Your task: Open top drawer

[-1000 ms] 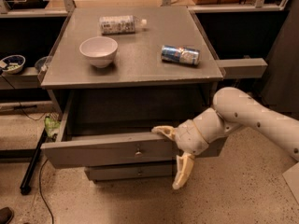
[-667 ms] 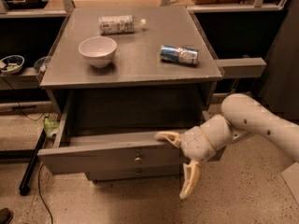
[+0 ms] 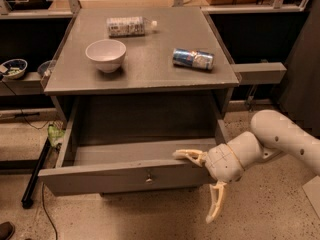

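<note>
Wide grey knobbed top drawer [image 3: 100,176], lower centre, standing open; cream two-finger gripper [image 3: 195,187], lower right, spread wide, upper finger [image 3: 187,155] hooked over front edge for pulling

The gripper [image 3: 196,186], at 5 o'clock with jaws spread wide, hides the right end of the top drawer [image 3: 125,176]. Its arm [image 3: 290,139] runs off the edge at 3 o'clock. On the counter [image 3: 150,76], the label on the can [image 3: 193,59] is too blurred to read. What lies in the small dish [image 3: 12,68] at 9 o'clock is too small to tell.
</note>
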